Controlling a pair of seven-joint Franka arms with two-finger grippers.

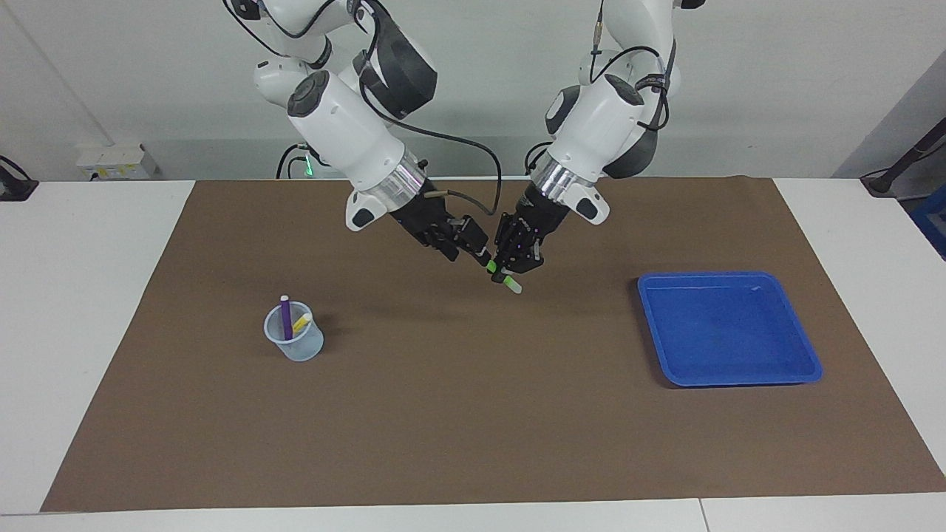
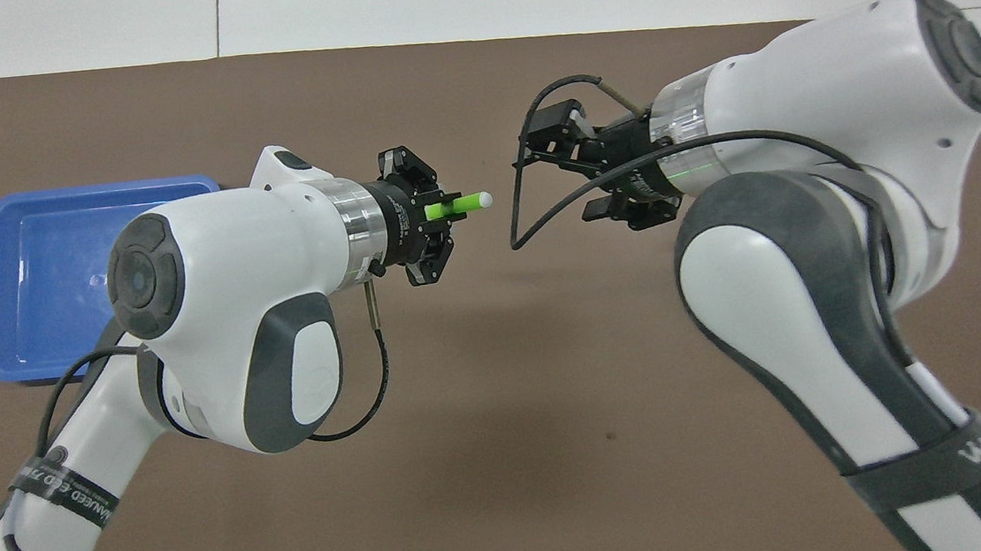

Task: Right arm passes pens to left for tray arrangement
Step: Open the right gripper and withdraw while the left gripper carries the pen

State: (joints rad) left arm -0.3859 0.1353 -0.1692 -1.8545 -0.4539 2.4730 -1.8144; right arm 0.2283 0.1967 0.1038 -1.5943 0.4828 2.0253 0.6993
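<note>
My left gripper is shut on the green pen and holds it in the air over the middle of the brown mat. In the overhead view the green pen sticks out of the left gripper, its pale tip toward my right gripper. The right gripper hovers just beside the pen, open, with a small gap to it. The purple pen and the yellow pen stand in a translucent cup toward the right arm's end. The blue tray lies empty toward the left arm's end.
The brown mat covers most of the white table. In the overhead view the tray is partly under the left arm, and the cup is hidden under the right arm. A black cable loops by the right gripper.
</note>
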